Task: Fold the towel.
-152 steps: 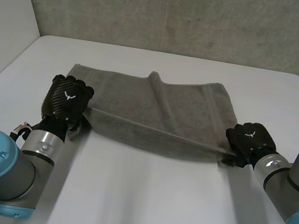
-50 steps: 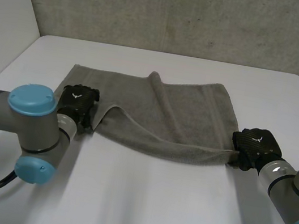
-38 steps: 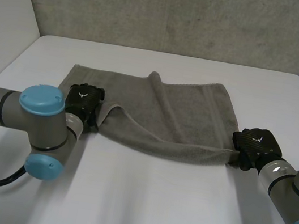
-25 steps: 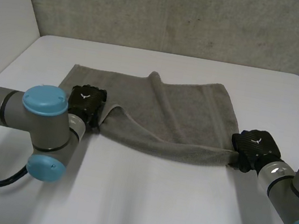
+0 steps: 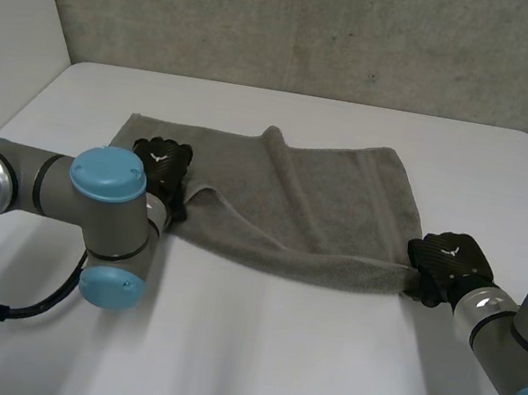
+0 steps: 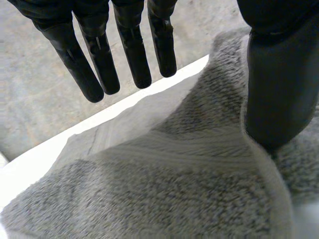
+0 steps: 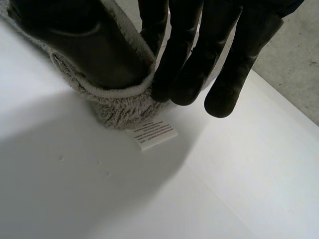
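Fingers [image 7: 185,64] of right hand [image 5: 445,264] curl against its thumb, pinching the towel [image 5: 329,203] at the near right corner. White label [image 7: 152,135] lies on table [image 5: 267,360] just beside. Left hand [image 5: 163,166] on left edge, fingers [image 6: 132,47] straight, thumb [image 6: 279,74] on a raised fold. Grey terry, rumpled. Smooth white table, concrete wall [image 5: 323,25] behind.
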`<control>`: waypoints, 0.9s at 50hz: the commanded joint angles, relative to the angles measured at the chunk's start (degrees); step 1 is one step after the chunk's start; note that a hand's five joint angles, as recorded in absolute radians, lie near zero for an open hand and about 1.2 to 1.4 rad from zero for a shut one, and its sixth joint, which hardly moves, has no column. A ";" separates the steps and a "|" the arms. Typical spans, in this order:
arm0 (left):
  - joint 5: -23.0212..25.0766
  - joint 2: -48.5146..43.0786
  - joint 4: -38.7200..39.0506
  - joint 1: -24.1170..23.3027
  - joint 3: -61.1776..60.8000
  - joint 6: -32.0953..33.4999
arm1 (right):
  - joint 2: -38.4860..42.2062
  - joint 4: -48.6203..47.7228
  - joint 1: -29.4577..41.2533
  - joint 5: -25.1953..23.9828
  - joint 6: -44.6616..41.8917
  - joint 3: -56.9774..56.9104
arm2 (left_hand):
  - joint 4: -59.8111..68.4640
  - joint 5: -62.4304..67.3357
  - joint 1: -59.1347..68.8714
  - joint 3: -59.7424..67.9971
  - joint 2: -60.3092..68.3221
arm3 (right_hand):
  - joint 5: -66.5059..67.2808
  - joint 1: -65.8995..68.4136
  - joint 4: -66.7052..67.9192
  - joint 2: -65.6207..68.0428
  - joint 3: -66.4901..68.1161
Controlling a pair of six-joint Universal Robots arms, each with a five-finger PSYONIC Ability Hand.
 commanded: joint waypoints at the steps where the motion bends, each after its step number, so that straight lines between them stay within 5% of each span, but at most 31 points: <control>1: -3.25 0.43 0.19 0.34 -0.32 0.22 | 0.15 0.02 0.03 0.22 -0.94 0.06 | -1.09 -11.53 -1.25 -1.22 -1.48 | 2.30 3.68 3.06 3.12 3.41; 11: -6.94 3.25 0.45 1.31 -2.43 4.79 | 0.15 0.02 0.03 0.39 -0.85 0.06 | 5.48 -4.96 5.32 5.35 5.08 | 2.30 3.68 3.06 3.12 3.41; 20: -6.86 7.98 4.75 1.49 -8.48 6.11 | -0.55 0.11 -0.14 0.57 -0.67 0.06 | 44.28 33.84 44.12 44.15 43.88 | 2.30 3.68 3.06 3.12 3.41; 30: -6.42 21.79 8.18 3.25 -17.55 11.03 | -14.14 2.91 -1.02 0.57 0.64 -1.43 | 44.31 33.87 44.15 44.18 43.92 | 2.30 3.68 3.06 3.12 3.41; 36: -0.64 35.38 9.33 5.26 -23.16 12.26 | -23.75 8.81 -2.69 0.13 4.16 -5.66 | 44.31 33.87 44.15 44.18 43.92 | 2.30 3.68 3.06 3.12 3.41; 45: 6.94 54.90 3.90 9.22 -23.00 15.60 | -34.21 29.20 -4.18 -7.78 4.34 -23.15 | 44.31 33.87 44.15 44.18 43.92 | 2.30 3.68 3.06 3.12 3.41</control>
